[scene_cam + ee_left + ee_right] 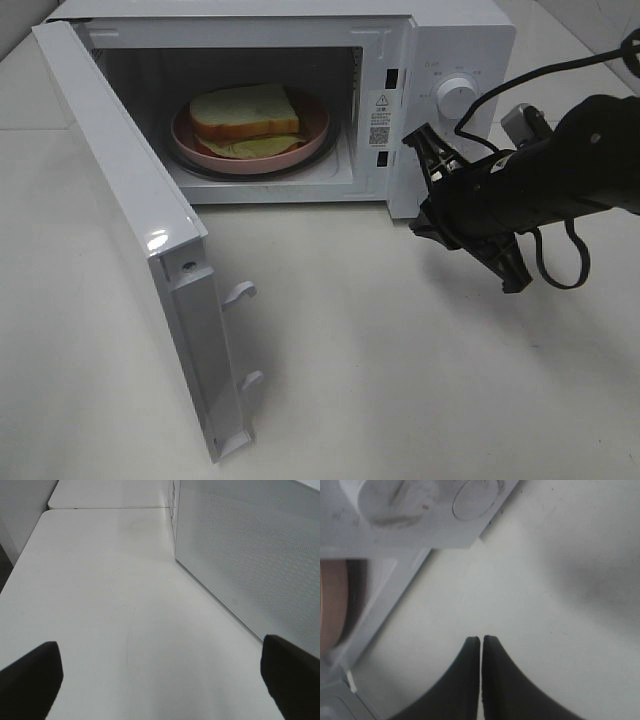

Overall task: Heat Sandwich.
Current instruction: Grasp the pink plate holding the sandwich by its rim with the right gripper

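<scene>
Sandwich point(245, 115): on dish point(250, 163), inside open microwave point(470, 50).
Handling: I judge it light, soft, layers prone to slide; I'd take the dish rim.
Right gripper point(481, 640): tips together, empty.
Left gripper point(161, 672): apart, empty.

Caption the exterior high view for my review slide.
Sandwich on pink dish inside open microwave; shut right gripper hovers beside it.

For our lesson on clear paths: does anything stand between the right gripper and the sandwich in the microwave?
Nothing visible does. The microwave door is swung wide open, the sandwich lies on the pink plate in the cavity, and the shut right gripper hangs in front of the control panel, beside the opening.
</scene>
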`<state>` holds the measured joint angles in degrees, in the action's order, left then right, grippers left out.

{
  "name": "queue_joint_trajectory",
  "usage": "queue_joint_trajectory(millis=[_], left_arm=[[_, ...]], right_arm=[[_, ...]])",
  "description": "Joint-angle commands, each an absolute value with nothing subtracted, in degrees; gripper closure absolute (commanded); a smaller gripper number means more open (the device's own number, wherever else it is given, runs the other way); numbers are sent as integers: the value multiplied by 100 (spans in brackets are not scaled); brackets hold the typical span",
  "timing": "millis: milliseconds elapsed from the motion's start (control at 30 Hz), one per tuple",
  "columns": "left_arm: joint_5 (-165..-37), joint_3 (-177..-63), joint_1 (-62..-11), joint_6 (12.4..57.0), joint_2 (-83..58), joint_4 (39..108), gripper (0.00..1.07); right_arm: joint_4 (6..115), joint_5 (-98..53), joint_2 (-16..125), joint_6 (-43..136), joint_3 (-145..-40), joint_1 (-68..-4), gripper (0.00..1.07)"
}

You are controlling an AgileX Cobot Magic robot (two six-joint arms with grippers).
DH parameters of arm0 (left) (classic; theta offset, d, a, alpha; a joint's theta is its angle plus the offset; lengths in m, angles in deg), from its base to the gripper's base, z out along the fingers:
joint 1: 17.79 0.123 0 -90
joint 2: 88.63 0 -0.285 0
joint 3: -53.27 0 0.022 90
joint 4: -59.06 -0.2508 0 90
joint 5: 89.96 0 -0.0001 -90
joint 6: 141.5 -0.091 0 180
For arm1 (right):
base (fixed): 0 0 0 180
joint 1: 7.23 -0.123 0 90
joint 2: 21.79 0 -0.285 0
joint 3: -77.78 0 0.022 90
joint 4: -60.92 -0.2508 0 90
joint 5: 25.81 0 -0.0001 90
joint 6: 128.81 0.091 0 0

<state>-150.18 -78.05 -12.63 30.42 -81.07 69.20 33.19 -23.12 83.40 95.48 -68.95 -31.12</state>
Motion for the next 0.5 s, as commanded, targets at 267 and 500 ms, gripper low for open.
queue_joint_trajectory(millis=[267,500], left_arm=[[-14944,-7793,-1292,3048,-8245,6960,5],[-14944,-7793,-1292,3048,-8245,6960,5]], right_arm=[[3738,-3870,7773,7342,-6907,-3118,98],[4597,-5016,7452,6317,-6907,-3118,97]])
